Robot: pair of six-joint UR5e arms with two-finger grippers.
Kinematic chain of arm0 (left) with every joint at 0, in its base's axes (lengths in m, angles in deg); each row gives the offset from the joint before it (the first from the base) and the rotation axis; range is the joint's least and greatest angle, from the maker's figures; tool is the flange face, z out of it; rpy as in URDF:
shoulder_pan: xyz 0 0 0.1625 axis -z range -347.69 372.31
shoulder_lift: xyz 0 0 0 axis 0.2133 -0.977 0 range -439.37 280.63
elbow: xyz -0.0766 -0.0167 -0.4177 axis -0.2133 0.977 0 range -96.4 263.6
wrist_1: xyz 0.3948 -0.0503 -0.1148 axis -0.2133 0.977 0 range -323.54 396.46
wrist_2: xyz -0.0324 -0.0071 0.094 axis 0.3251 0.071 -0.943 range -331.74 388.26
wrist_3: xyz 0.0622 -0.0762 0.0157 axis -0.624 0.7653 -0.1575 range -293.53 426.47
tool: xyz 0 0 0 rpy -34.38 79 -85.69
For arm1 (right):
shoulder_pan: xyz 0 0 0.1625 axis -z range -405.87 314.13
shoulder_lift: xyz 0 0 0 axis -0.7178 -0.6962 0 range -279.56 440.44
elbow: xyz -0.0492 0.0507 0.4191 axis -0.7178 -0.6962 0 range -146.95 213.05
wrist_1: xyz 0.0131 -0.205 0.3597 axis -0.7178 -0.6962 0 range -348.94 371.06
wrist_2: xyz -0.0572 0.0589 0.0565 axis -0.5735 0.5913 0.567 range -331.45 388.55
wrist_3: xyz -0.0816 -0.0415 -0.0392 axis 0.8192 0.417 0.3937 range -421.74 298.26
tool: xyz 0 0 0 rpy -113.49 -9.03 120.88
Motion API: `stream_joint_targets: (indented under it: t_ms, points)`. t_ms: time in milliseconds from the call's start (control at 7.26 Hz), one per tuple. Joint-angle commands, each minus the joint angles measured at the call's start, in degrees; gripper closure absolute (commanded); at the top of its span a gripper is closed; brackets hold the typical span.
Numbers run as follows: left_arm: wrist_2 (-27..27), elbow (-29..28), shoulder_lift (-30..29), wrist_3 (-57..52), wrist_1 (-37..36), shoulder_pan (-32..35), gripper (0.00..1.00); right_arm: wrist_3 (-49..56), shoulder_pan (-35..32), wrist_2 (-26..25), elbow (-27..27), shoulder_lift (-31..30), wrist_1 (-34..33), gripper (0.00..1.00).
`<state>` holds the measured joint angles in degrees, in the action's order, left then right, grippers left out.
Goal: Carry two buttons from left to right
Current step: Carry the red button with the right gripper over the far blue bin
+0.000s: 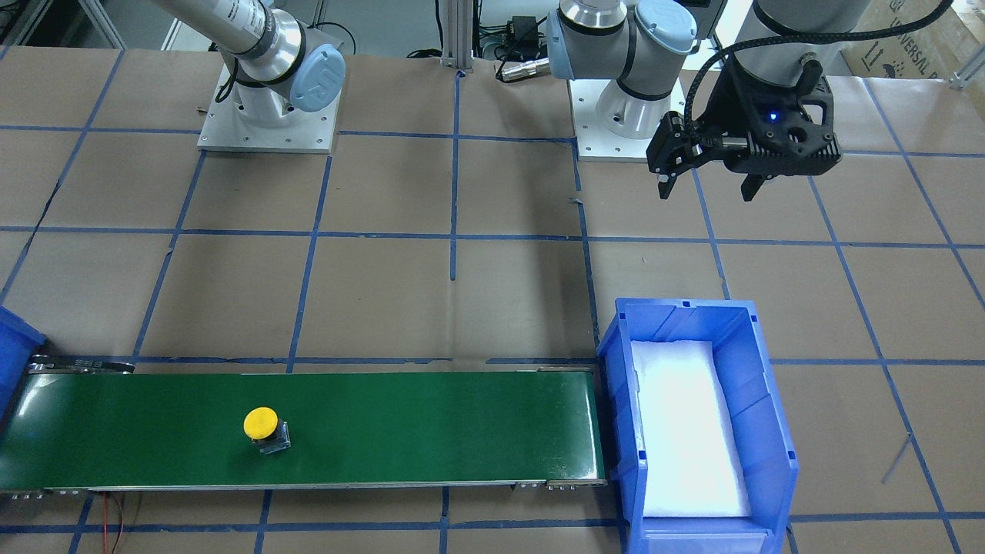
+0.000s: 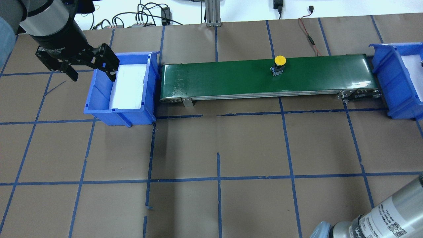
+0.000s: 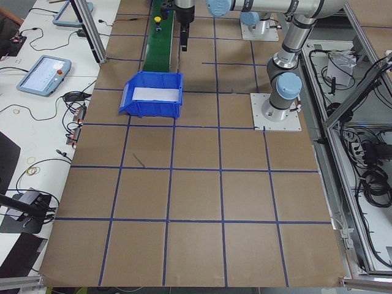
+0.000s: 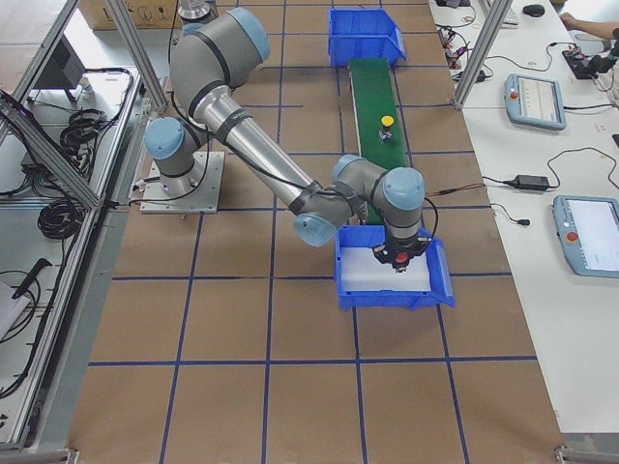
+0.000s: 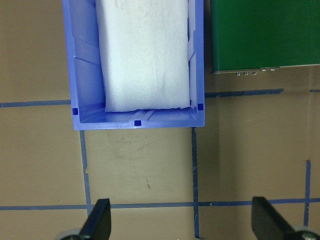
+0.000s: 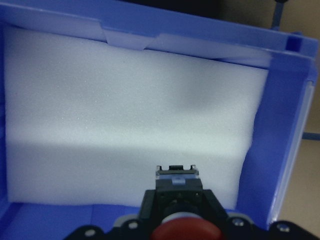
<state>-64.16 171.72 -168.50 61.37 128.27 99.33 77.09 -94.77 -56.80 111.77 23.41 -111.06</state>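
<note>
We see the yellow button (image 1: 262,428) standing upright on the green belt (image 1: 431,423), its round cap on top of a short black-and-metal body, a little past the belt's middle (toward the robot's right). The red button (image 6: 183,233) sits clamped in the right gripper (image 4: 397,261), its body end facing the white foam (image 6: 125,125) inside a blue bin (image 6: 282,150).

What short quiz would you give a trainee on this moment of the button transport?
1. True or false: the yellow button sits on the green belt.
2. What does the right gripper hold over the right blue bin? A) red button B) yellow button C) nothing
3. Fill in: the left gripper, near the left blue bin, is ___.
Key: 1 true; 2 A; 3 open.
</note>
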Motion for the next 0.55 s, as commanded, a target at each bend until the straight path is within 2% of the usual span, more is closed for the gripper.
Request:
stream_joint_targets:
  t_ms: [0,275,413]
  points:
    - [0.05,-0.14,0.0,0.0,-0.05,-0.01,0.0,0.47,1.78,0.45,1.87,1.74,-2.76,0.89]
    - [0.05,-0.14,0.0,0.0,0.04,-0.01,0.0,0.47,2.58,-0.07,2.32,3.06,-3.04,0.88]
    - [0.05,-0.14,0.0,0.0,0.04,-0.01,0.0,0.47,2.58,-0.08,2.58,3.41,-3.04,0.79]
